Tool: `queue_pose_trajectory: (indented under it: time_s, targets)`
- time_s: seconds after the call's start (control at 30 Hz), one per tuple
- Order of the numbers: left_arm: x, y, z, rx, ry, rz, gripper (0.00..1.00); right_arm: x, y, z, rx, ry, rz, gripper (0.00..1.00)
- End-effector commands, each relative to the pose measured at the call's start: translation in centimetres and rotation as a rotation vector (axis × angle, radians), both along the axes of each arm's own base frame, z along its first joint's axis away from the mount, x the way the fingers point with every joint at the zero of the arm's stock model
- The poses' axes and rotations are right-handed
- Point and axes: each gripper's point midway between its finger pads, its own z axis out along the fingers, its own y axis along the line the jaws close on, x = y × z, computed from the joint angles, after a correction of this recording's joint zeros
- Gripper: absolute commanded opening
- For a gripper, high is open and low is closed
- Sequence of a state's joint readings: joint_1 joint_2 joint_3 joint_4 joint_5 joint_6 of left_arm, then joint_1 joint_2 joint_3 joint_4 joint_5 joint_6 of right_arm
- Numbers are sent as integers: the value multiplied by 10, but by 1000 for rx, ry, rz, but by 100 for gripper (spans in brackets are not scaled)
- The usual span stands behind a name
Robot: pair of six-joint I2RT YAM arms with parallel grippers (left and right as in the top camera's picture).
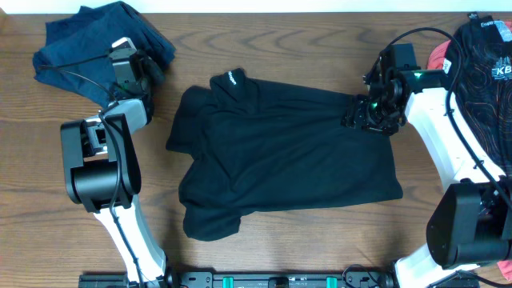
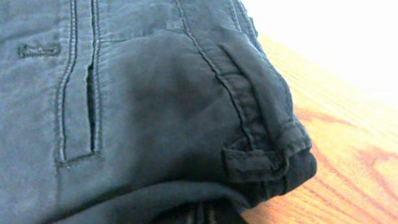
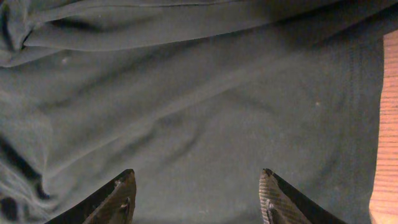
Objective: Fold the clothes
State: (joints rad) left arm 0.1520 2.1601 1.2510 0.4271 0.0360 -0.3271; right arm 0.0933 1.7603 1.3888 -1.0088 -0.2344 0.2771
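Black shirt [image 1: 288, 156] lies spread on its own in the middle of the wooden table [image 1: 280, 248]. Its collar points to the far left corner and one short sleeve sticks out toward the near edge. The cloth is plain and matt, with loose creases across the body and a rumpled lower left part. A small white mark sits at the collar, too small to read.

Navy trousers [image 1: 96, 36] lie folded at the far left corner. The left wrist view shows them close up: a slit pocket with double stitching, a belt loop at the waistband, and a small stitched buttonhole. At the far right edge lies a black garment with red lines [image 1: 484, 68] bearing the white letters "KB", with a coral-pink cloth [image 1: 438, 54] showing beside it.

The left gripper [image 1: 134, 66] is by the trousers with its jaws pressed together; whether cloth is caught between them cannot be told. The right gripper [image 1: 362, 116] is at the shirt's right edge, its jaws spread apart over the black cloth and pinching nothing.
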Motion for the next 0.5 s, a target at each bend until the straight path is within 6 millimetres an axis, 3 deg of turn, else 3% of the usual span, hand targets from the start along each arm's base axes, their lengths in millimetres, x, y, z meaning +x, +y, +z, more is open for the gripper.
queue_pose_trajectory:
  time_s: [0.0, 0.03, 0.07, 0.23, 0.37, 0.4, 0.47]
  targets:
    - [0, 6, -5, 16, 8, 26, 32, 1, 11, 6, -2, -21, 38, 64]
    - [0, 6, -3, 15, 10, 25, 46, 0, 12, 6, -2, -21, 41, 64]
    - [-1, 5, 0, 11, 15, 21, 50, 1, 13, 6, -2, -23, 44, 65]
    - [-7, -12, 43, -31, -4, -52, 53, 3, 7, 5, -45, -27, 12, 73]
    - [-25, -49, 92, -122, -12, -205, 70, 3, 7, 5, -46, -27, 12, 80]
    - [-40, -69, 112, -149, 1, -280, 77, 3, 7, 5, -46, -27, 12, 82]
    - [-57, -91, 128, -116, 23, -387, 83, 3, 7, 5, -46, -27, 12, 84]
